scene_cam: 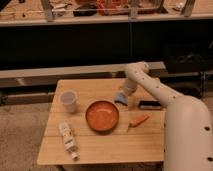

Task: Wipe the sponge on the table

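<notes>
The light-blue sponge (pixel 120 97) lies on the wooden slatted table (pixel 100 145), toward its back right, just right of the orange bowl's far rim. My white arm reaches in from the right and bends down to it. The gripper (pixel 128 100) points down at the tabletop, right at the sponge's right side, with its jaws open. Part of the sponge is hidden by the gripper, and I cannot tell whether the fingers touch it.
An orange bowl (pixel 102 115) sits mid-table. A white cup (pixel 68 101) stands at the left and a white bottle (pixel 67 139) lies at the front left. A carrot (pixel 139 121) and a black bar (pixel 149 104) lie right of the gripper. A grey shelf (pixel 60 72) runs behind.
</notes>
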Controlling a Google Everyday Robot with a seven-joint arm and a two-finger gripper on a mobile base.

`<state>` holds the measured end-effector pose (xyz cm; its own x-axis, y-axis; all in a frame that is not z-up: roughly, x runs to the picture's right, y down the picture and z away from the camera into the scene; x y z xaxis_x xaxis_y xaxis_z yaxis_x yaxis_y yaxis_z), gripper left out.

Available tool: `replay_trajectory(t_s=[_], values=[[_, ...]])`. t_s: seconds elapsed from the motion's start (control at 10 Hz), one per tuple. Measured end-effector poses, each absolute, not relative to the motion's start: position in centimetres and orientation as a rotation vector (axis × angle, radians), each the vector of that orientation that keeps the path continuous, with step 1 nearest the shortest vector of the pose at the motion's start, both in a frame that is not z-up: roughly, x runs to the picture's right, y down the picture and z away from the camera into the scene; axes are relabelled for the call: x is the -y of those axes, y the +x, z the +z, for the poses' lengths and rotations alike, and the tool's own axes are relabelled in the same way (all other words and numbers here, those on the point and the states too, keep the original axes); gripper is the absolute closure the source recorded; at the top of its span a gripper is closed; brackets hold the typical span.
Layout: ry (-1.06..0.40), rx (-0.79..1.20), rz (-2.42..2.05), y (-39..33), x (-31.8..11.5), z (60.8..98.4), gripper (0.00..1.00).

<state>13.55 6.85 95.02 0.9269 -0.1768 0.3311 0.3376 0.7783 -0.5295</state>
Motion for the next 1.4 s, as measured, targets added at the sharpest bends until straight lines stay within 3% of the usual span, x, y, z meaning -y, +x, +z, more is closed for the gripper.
replay_trajectory(t_s=[1.1, 1.3, 1.4], values=[[-0.641, 0.272, -0.275, 13.8, -7.9, 95.9, 0.22], [-0.642, 0.271, -0.274, 13.6, -8.0, 96.0, 0.34], [-0.642, 0.271, -0.273, 13.6, -8.0, 96.1, 0.47]])
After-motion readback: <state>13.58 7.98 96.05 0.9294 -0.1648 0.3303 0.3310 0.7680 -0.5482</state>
